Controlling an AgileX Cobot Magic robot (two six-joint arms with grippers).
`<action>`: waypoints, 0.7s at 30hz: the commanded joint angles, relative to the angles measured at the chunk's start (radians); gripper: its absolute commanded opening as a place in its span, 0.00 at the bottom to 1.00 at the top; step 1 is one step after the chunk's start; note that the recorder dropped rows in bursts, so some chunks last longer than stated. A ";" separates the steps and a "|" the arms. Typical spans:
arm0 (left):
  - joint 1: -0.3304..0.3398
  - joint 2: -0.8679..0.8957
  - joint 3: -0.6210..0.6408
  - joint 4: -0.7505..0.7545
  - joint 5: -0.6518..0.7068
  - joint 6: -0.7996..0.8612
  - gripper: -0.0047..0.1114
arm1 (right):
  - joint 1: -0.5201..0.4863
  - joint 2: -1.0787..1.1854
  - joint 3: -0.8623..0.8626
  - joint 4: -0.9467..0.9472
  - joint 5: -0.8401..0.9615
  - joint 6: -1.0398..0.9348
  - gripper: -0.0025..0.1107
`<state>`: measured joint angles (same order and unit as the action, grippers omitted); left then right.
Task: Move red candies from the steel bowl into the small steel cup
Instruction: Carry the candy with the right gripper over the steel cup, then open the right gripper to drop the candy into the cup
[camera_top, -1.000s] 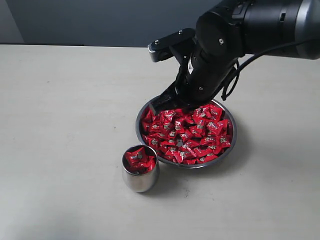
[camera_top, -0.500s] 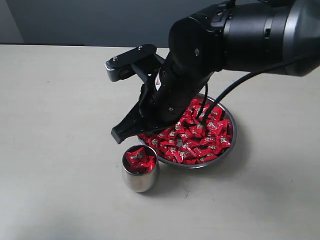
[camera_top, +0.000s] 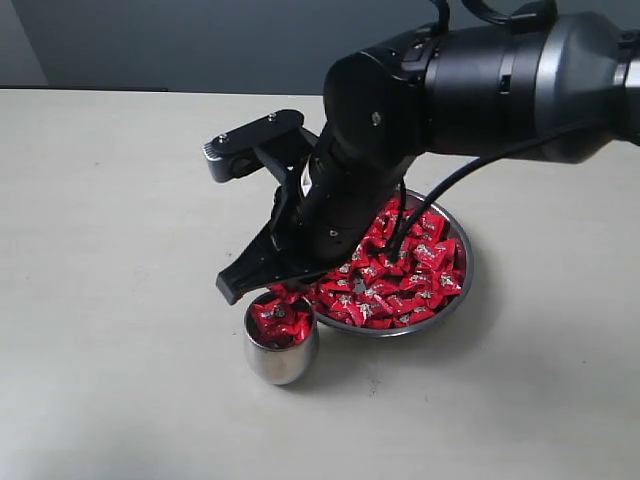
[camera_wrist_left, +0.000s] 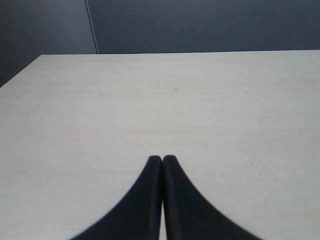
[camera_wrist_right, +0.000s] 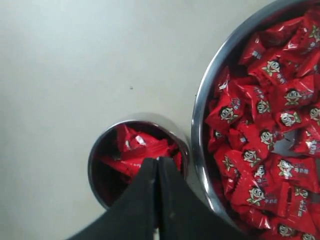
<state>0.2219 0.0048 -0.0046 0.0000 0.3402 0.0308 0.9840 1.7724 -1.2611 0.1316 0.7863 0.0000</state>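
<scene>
— Over the cup (camera_top: 281, 366), what is the right gripper (camera_wrist_right: 157, 165) doing?

— It is closed, tips pressed together, hanging just above the cup mouth. Nothing shows between the tips in the wrist view. Whether anything is pinched underneath cannot be told.

— Task progress?

— Partial. The cup holds several candies (camera_wrist_right: 142, 147), piled near its rim. The bowl (camera_top: 466, 262), just beside the cup, carries a dense layer of candies with 1 small bare patch of steel. On that evidence, most of the stock is not yet transferred, and the cup has little room left.

— Other items?

— The desk (camera_top: 120, 200) carries bowl and cup; no other item shows. The left gripper (camera_wrist_left: 162, 161) is closed and empty over bare desk; neither vessel is in its view.

— Obstructions?

— The right arm hides the bowl's far-left rim in the exterior view. The 2 rims stand close, so an off-centre release could drop a candy back into the bowl or onto the desk.
</scene>
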 joint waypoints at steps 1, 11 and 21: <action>-0.005 -0.005 0.005 -0.006 -0.010 -0.001 0.04 | 0.036 0.013 -0.001 -0.015 0.001 -0.008 0.02; -0.005 -0.005 0.005 -0.006 -0.010 -0.001 0.04 | 0.044 0.061 -0.001 -0.041 -0.009 -0.008 0.02; -0.005 -0.005 0.005 -0.006 -0.010 -0.001 0.04 | 0.044 0.070 -0.001 -0.023 -0.011 -0.010 0.02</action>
<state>0.2219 0.0048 -0.0046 0.0000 0.3402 0.0308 1.0274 1.8362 -1.2611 0.1070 0.7824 0.0000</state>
